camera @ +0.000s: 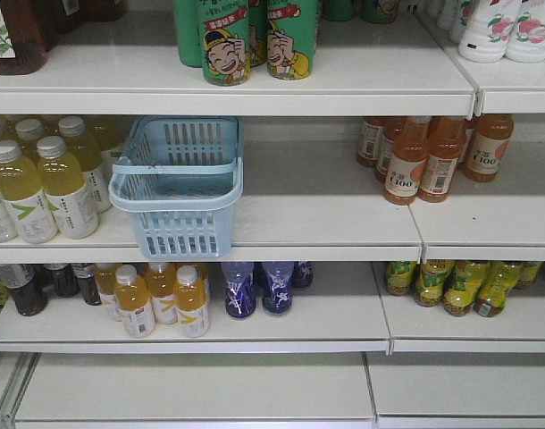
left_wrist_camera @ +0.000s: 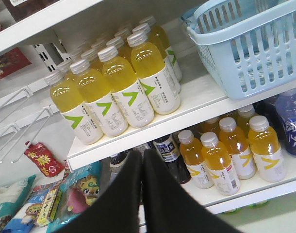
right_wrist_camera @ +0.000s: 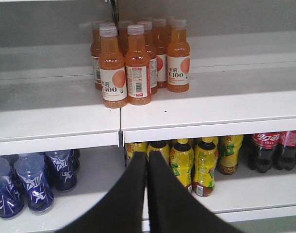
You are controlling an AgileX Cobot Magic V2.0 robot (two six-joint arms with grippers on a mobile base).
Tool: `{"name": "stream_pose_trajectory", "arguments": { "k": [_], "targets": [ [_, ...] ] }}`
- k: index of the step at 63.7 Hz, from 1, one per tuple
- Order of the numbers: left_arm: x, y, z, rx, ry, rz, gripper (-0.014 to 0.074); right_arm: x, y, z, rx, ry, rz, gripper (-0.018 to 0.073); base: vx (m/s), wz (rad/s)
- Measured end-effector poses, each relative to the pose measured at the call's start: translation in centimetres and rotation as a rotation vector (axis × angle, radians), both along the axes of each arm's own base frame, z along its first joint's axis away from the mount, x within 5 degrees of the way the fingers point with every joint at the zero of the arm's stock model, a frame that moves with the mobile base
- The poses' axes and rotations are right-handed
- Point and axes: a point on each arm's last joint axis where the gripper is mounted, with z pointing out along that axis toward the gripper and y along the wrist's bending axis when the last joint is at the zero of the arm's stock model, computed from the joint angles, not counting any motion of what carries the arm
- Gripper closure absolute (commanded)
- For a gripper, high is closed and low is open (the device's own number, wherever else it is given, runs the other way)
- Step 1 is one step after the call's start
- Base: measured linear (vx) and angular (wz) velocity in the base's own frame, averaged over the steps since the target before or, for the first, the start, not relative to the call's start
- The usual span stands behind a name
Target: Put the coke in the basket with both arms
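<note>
Bottles of yellow drink with green chevrons on white labels stand up-left of the left gripper, whose fingers are pressed together on nothing; the basket sits up to their right. Orange bottles marked "C100" stand above the right gripper, likewise clenched and empty. The coke, red-labelled with white script, stands well right of those fingers, on the lower shelf.

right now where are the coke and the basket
coke [right_wrist_camera: 266,141]: right wrist view, on its red label
basket [camera: 185,234]: exterior front view, on its slotted front wall
</note>
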Motion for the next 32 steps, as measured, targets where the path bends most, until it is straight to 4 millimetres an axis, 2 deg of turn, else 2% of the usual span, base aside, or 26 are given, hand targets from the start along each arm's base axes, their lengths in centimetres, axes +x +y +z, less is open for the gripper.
{"name": "stream_pose_trajectory", "arguments": {
  "k": [32],
  "targets": [
    [0.03, -0.04, 0.18, 0.029, -0.017, -0.01, 0.0603, 0.0, 0.0, 0.0, 0.0, 0.0, 0.0, 0.0564, 0.0, 0.0]
  ]
}}
